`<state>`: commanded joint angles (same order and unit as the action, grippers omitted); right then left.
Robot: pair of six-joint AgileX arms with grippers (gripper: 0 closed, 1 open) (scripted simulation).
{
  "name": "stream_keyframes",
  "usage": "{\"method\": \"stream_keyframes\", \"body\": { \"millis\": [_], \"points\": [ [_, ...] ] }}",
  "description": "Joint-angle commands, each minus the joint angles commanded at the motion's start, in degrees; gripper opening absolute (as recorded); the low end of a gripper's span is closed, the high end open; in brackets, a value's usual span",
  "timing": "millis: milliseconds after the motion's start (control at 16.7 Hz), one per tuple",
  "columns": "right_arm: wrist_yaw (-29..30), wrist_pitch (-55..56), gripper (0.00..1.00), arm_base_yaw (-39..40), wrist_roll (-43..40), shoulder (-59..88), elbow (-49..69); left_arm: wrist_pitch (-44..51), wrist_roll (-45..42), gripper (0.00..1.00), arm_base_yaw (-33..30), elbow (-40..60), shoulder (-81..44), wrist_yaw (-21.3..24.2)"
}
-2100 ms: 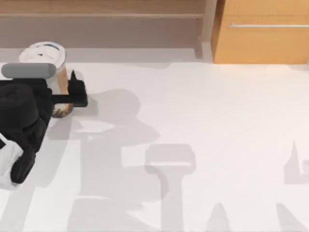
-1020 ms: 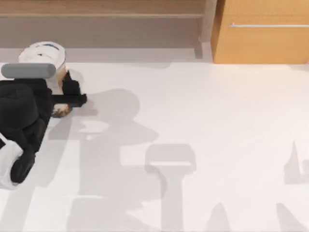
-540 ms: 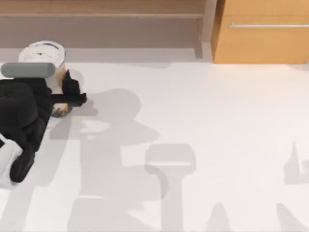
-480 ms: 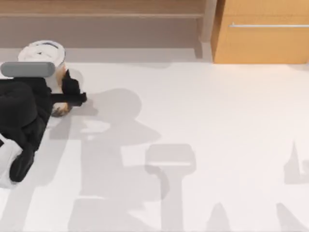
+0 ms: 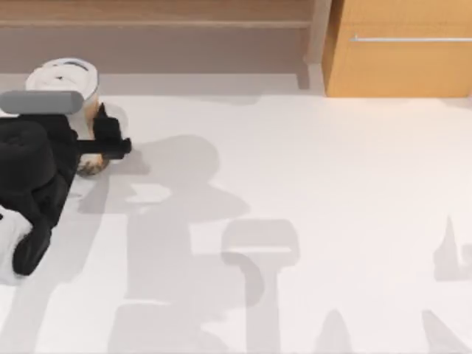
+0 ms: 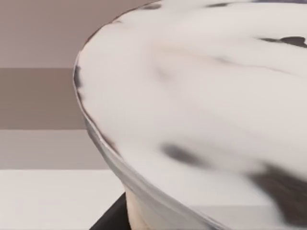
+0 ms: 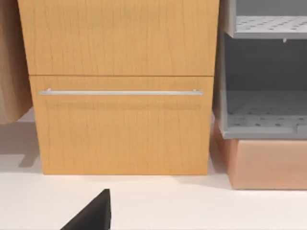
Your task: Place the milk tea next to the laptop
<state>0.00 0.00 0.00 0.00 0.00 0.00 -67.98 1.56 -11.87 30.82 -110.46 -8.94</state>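
The milk tea [image 5: 63,77] stands at the table's far left back corner: a white domed lid above a tan cup with dark pearls low down. My left gripper [image 5: 92,144] is shut on the cup's side, and one black finger [image 5: 109,135] presses on its right flank. In the left wrist view the white lid [image 6: 201,96] looms very close. The laptop is out of view. A dark part of my right gripper [image 7: 91,215] pokes in at the edge of the right wrist view, facing a cabinet.
A wooden cabinet with a metal bar handle [image 5: 402,51] stands behind the table at the back right, and the same cabinet [image 7: 120,91] is in the right wrist view beside a grey shelf [image 7: 264,72]. The white table [image 5: 310,184] stretches to the right.
My left gripper's finger closed in against the cup. Cup and gripper have since crept slightly left and toward the back, with the lid sitting a bit higher in the top view.
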Motion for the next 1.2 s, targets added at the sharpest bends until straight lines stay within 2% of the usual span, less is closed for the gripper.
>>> {"method": "stream_keyframes", "body": {
  "millis": [480, 1200],
  "points": [
    [0.00, 0.00, 1.00, 0.00, 0.00, 0.00, 0.00, -0.80, -0.31, 0.00, 0.30, 0.00, 8.59, 1.55],
    [0.00, 0.00, 1.00, 0.00, 0.00, 0.00, 0.00, 10.57, -1.49, 0.00, 4.40, -15.90, 26.29, 5.88]
  ]
}}
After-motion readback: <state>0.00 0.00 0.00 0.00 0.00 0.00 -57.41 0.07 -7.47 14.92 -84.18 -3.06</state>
